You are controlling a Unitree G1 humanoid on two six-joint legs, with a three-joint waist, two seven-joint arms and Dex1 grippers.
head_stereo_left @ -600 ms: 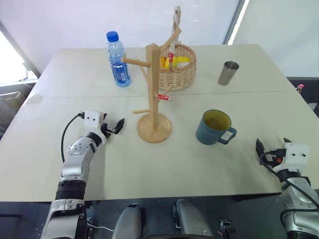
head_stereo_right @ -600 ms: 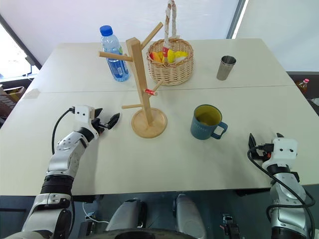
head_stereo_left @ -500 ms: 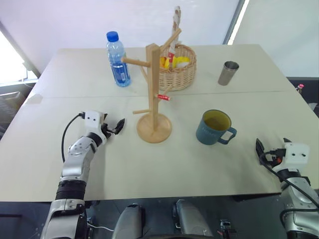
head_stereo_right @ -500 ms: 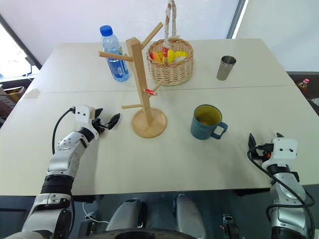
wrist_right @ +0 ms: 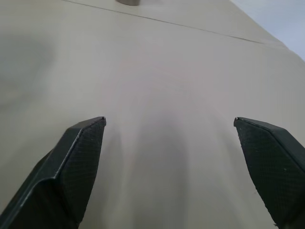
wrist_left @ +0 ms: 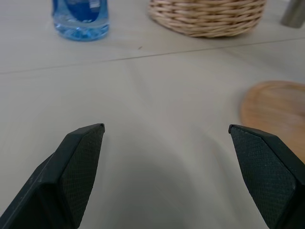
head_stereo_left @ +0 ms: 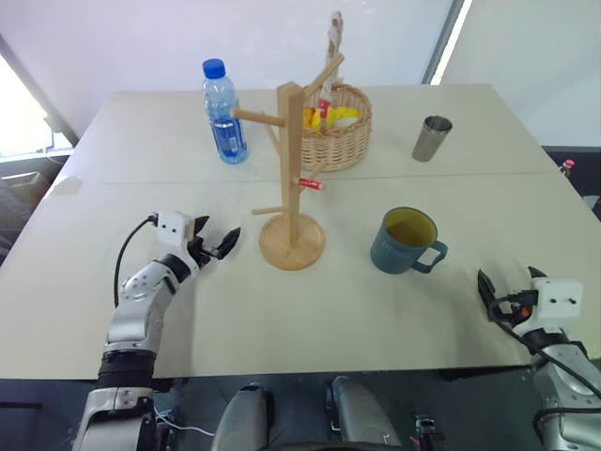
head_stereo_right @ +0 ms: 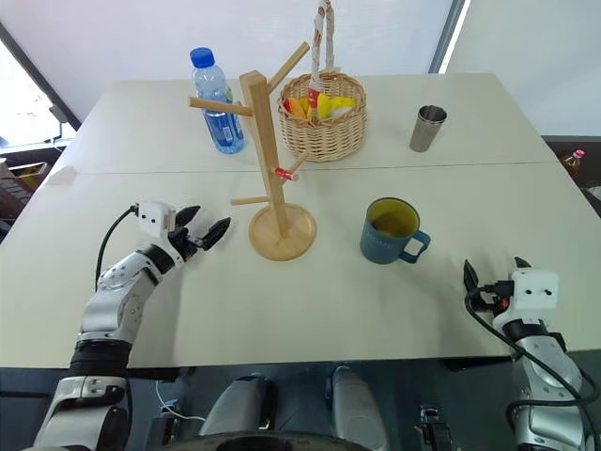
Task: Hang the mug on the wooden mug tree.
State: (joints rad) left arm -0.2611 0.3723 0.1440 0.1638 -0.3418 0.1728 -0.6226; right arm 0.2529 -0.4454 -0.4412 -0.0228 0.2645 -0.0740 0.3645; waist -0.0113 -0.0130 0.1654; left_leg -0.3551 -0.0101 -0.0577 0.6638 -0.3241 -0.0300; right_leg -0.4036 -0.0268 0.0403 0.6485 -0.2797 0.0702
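- Pale surface (head_stereo_left: 310,310) carries everything: the mug (head_stereo_left: 406,241) stands upright to the right of the wooden mug tree (head_stereo_left: 291,178), handle toward our right gripper (head_stereo_left: 507,287).
- Both our jaws stand apart, empty; left gripper (head_stereo_left: 218,246) waits beside the tree's base.
- We should grip the mug's body, leaving the handle free for a peg.

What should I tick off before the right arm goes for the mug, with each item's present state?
1. Right gripper open and empty: ok.
2. Left gripper open and empty, short of the wooden mug tree: ok.
3. Mug upright on the table, handle turned toward the right gripper: ok.
4. Bare table between right gripper and mug: ok.
5. Pegs of the mug tree free, none bearing anything: ok.
6. Wicker basket, water bottle and steel tumbler standing behind, apart from the mug: ok.
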